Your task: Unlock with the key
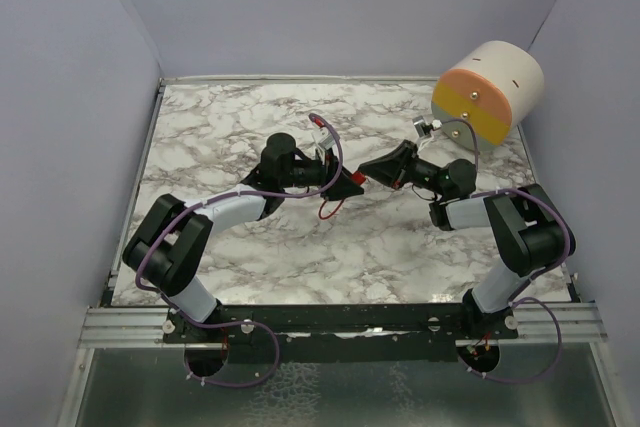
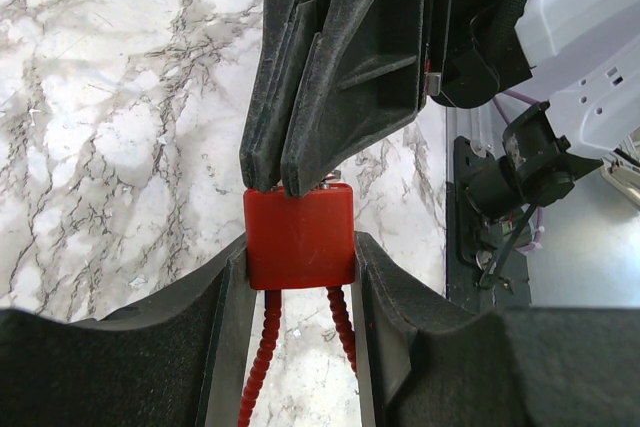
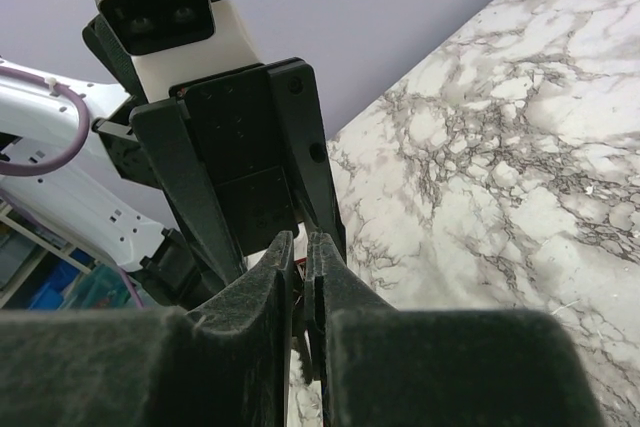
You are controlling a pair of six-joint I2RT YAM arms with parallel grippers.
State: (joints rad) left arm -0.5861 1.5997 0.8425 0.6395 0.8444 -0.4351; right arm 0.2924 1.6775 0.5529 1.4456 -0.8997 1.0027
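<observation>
A red padlock [image 2: 300, 240] with a red ribbed cable shackle [image 2: 262, 347] is held above the marble table. My left gripper [image 2: 300, 252] is shut on the lock body, one finger on each side. In the top view the lock [image 1: 357, 179] sits between the two gripper tips mid-table, and the cable loop [image 1: 330, 210] hangs below. My right gripper [image 3: 300, 247] meets the lock's top end with its jaws nearly closed on a thin key. Only a small metal bit [image 2: 331, 183] of the key shows. The right gripper's black fingers [image 2: 330, 77] fill the upper left wrist view.
A cream drum with an orange and yellow face [image 1: 490, 92] stands at the back right corner. Purple walls enclose the marble table [image 1: 230, 127]. The left gripper body and camera [image 3: 230, 167] face the right wrist view closely.
</observation>
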